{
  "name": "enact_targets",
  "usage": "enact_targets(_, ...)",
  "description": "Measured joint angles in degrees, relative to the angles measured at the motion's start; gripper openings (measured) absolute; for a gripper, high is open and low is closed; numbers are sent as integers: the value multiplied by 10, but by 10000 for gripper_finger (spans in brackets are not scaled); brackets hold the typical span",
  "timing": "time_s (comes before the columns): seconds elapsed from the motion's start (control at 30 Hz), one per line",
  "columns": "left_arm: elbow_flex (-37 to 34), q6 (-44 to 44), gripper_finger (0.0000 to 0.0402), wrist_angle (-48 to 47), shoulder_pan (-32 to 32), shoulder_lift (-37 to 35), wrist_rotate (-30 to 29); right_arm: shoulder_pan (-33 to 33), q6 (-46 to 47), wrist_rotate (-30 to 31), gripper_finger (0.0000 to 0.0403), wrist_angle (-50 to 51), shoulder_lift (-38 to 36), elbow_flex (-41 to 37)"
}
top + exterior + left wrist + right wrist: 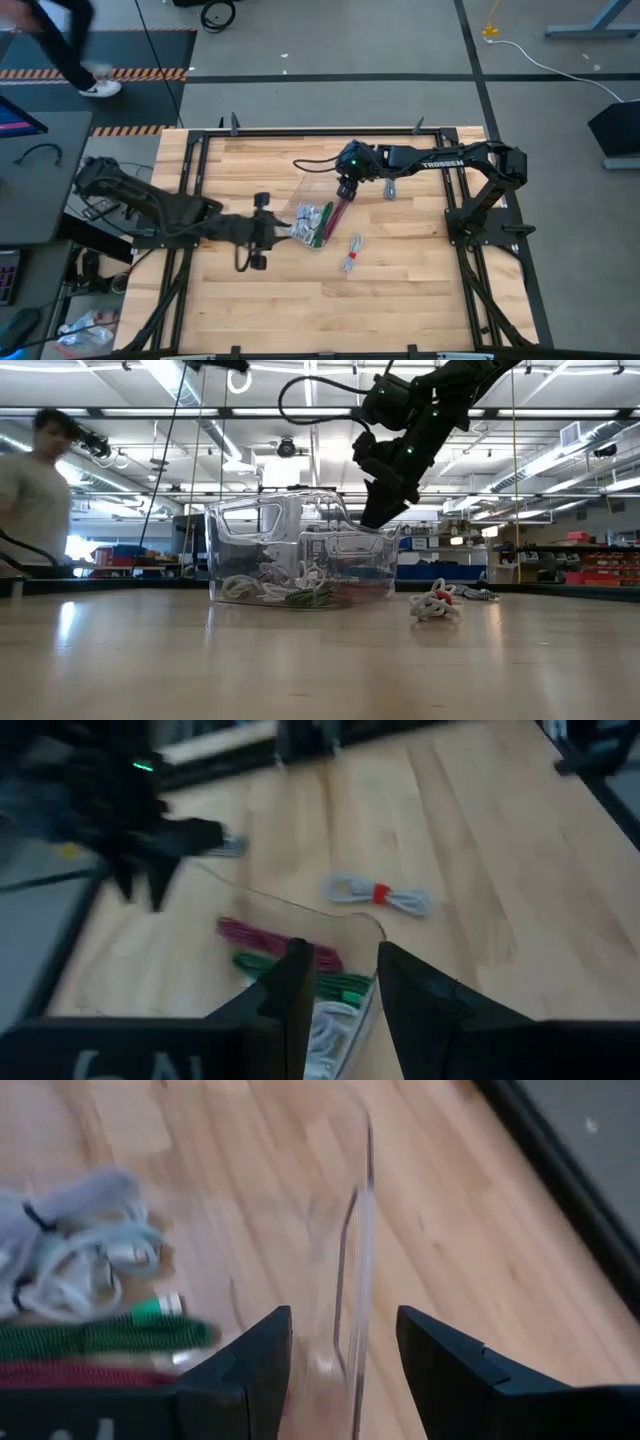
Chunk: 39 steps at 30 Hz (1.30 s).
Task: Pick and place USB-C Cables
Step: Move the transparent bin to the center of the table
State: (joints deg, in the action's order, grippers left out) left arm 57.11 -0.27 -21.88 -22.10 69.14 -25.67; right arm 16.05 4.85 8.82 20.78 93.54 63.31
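Above the clear tray [305,190], right tool [345,192] hangs with fingers apart, empty, straddling its wall. Left tool [262,231] moves quickly beside the tray, fingers apart. Most USB-C cables [316,222] lie inside; a red-tied one [351,254] rests on the counter [400,290] nearby. Judged light, soft, springy: grip across the tied middle

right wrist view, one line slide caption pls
Open right gripper straddling the clear tray wall, green cable inside.
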Motion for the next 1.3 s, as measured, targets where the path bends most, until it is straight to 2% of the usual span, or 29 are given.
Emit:
enact_targets(0.07,-1,-5,118,10,-29,-18,-40,0,6,0,187,30,0,0)
enact_targets(0.2,-1,-4,118,40,-98,-39,-82,0,25,1,187,93,0,-1)
enact_targets(0.37,-1,57,118,118,-187,-43,-131,0,30,1,187,109,0,1)
enact_targets(0.57,-1,84,118,130,-256,-44,-263,2,29,3,187,108,1,27)
enact_targets(0.63,-1,82,118,128,-265,-44,-284,2,29,3,187,107,1,39)
enact_targets(0.87,-1,49,118,117,-266,-44,-288,7,31,3,187,98,1,60)
enact_targets(1.07,-1,-23,118,48,-244,-44,-289,14,54,3,184,93,1,60)
enact_targets(1.17,-1,-64,118,16,-232,-44,-288,19,74,-15,159,93,1,60)
enact_targets(1.3,-1,-90,118,-6,-217,-44,-288,22,76,-52,84,93,1,60)
